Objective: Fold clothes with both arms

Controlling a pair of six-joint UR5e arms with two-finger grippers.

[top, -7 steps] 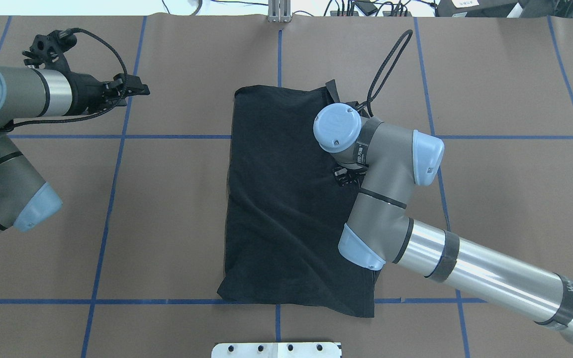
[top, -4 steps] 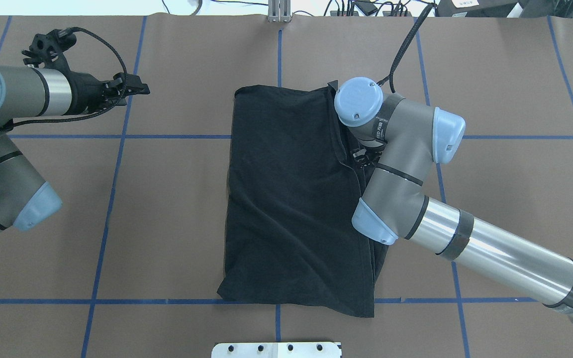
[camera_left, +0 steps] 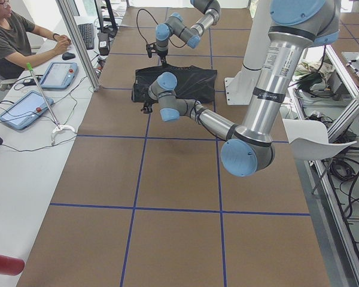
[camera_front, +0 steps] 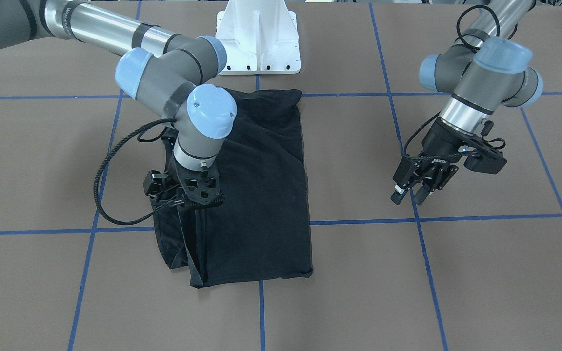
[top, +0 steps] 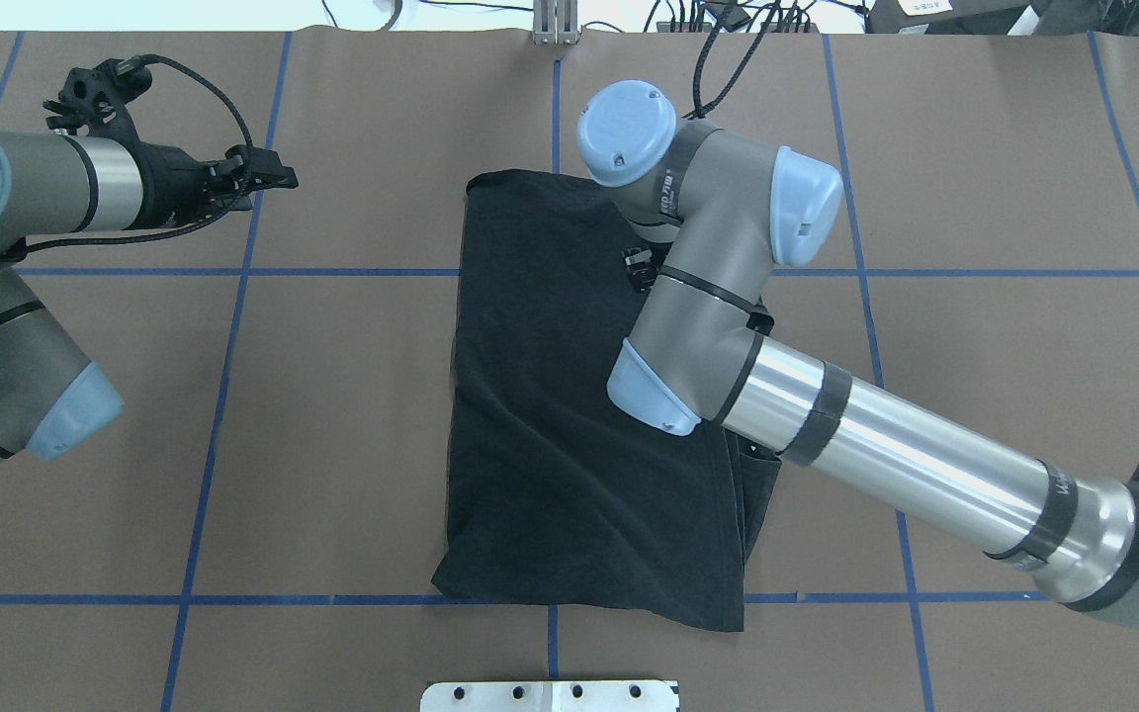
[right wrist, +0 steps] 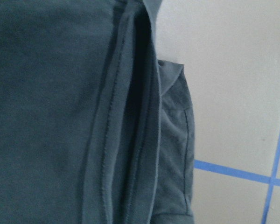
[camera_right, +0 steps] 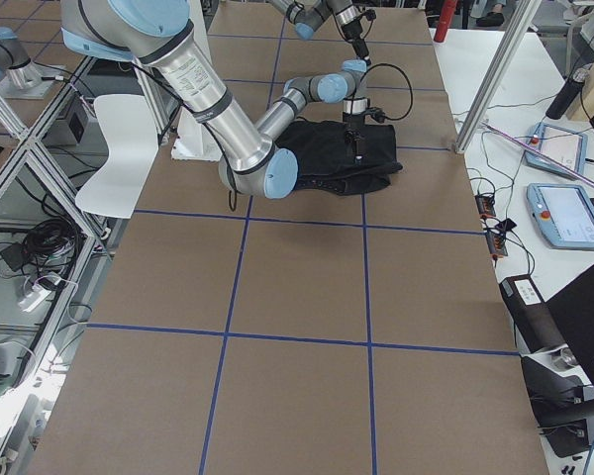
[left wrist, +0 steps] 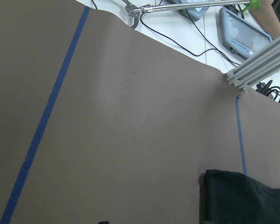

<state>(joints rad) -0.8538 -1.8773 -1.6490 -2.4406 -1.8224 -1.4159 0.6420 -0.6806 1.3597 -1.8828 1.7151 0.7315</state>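
Observation:
The black T-shirt (top: 560, 425) lies folded into a tall rectangle at the table's middle, plain side up; it also shows in the front view (camera_front: 261, 185). Its layered hems fill the right wrist view (right wrist: 112, 121). My right gripper (camera_front: 189, 204) hangs low over the shirt's edge on my right side. Its fingers are lost against the black cloth, so I cannot tell if they are open or hold anything. My left gripper (camera_front: 409, 196) hovers open and empty over bare table, well clear of the shirt; it also shows in the overhead view (top: 273, 178).
The white base pedestal (camera_front: 257, 44) stands at the robot's edge of the table. Blue tape lines (top: 233, 272) grid the brown table cover. An aluminium post (top: 555, 25) stands at the far edge. An operator (camera_left: 12, 42) and tablets (camera_left: 27, 107) are at a side desk.
My right wrist has swung from the shirt's right-middle out to its right edge, then toward the far edge. The shirt's near right layers now stick out slightly. The left arm has not moved.

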